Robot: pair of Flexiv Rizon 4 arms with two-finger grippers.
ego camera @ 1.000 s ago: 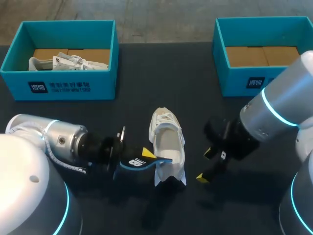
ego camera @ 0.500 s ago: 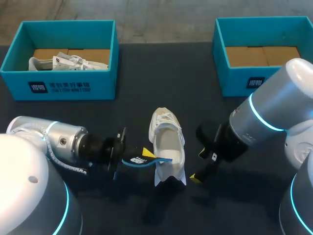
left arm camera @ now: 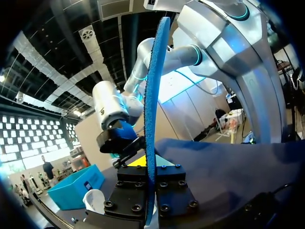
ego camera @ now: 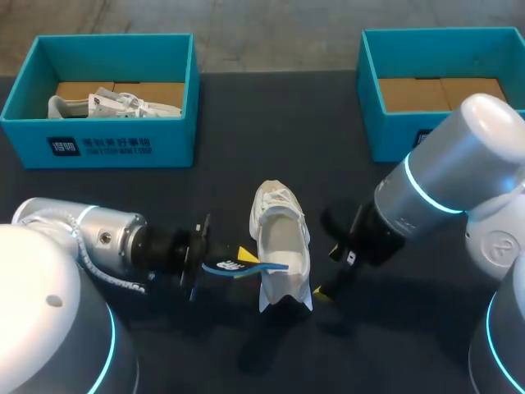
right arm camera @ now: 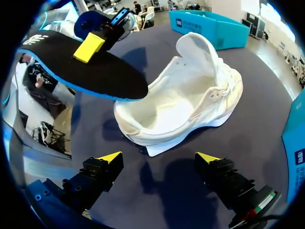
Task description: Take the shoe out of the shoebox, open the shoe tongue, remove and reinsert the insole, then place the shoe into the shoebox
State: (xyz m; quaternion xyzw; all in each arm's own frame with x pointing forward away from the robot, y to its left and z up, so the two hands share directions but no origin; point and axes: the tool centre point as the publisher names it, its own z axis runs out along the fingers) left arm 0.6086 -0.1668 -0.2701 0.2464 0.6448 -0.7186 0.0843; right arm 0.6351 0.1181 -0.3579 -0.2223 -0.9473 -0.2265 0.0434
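Sliding in toward the shoe (ego camera: pixel 279 246), the right arm is bringing its end effector (ego camera: pixel 328 272) closer than a second ago, while the left end effector (ego camera: pixel 244 259) is holding the insole (ego camera: pixel 246 268) nearly still over the shoe's opening.

The left end effector is clamping the insole between its two fingers. In the left wrist view the insole (left arm camera: pixel 152 95) is standing edge-on between them and reaching well ahead of the end effector (left arm camera: pixel 150 164). From the right wrist view one yellow fingertip (right arm camera: pixel 89 47) is pressing on the insole's dark face (right arm camera: pixel 81 67), and the blue-edged tip of the insole is hanging just over the heel end of the shoe (right arm camera: pixel 190 105).

The right end effector (right arm camera: pixel 158 157) is spreading its fingers wide and gripping nothing. The white shoe is lying just ahead of it on the dark desk (ego camera: pixel 246 148), tongue pulled up and the inside showing, with its sole edge near the gap between the yellow tips but not touching either one.

Both end effectors are facing each other across the shoe, the left at one flank, the right at its other flank.

Well beyond the left end effector a teal shoebox (ego camera: pixel 107 144) is holding a second white shoe (ego camera: pixel 115 103); another teal shoebox (ego camera: pixel 394 131) is sitting well beyond the right end effector.
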